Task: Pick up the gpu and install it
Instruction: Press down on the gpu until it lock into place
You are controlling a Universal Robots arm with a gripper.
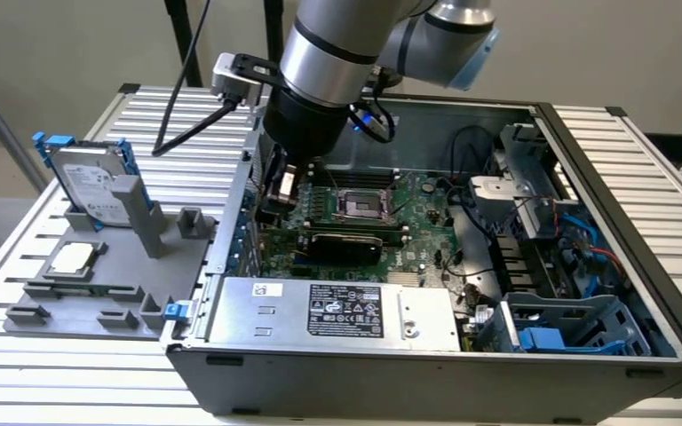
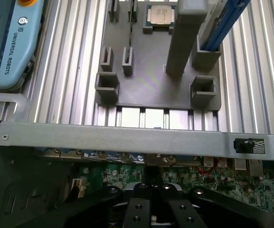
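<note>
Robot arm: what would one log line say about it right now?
arm: reaching down into computer case | over: green board | tray: hard drive, chip

I see my gripper low over the green motherboard, inside the case wall; beyond it, a grey holder tray carries a CPU chip.

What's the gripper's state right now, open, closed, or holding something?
Gripper: lowered inside the computer case over the motherboard; closed, but whether it holds anything cannot be told.
</note>
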